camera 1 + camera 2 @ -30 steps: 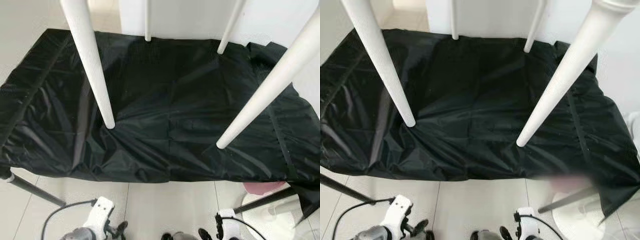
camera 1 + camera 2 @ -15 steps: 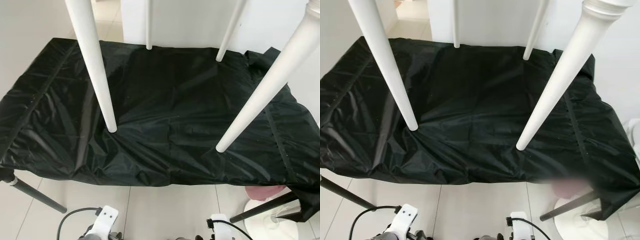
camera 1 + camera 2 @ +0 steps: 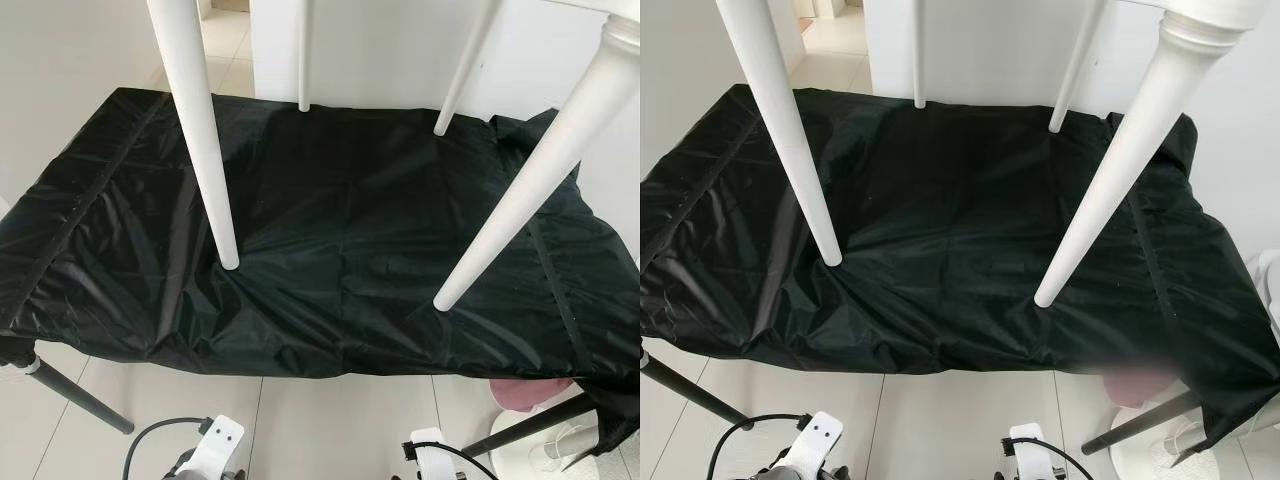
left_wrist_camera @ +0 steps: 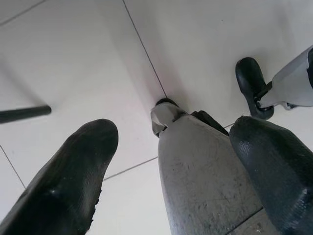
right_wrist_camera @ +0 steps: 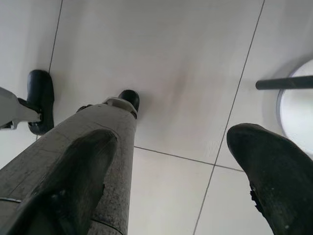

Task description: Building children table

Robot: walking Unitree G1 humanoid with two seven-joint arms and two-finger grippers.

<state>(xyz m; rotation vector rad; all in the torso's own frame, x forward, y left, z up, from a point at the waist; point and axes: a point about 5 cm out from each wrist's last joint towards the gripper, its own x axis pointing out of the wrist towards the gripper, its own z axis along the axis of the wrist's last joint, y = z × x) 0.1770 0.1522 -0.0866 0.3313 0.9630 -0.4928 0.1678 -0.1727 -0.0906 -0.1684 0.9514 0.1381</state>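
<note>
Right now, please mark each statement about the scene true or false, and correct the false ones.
1. Four white legs stand on the black cover. True.
2. The cover is red. False: it is black.
3. The left gripper holds a white leg. False: its fingers are apart over the tiled floor, holding nothing.
4. The right gripper is open. True.
5. The floor is carpet. False: it is pale tile.
</note>
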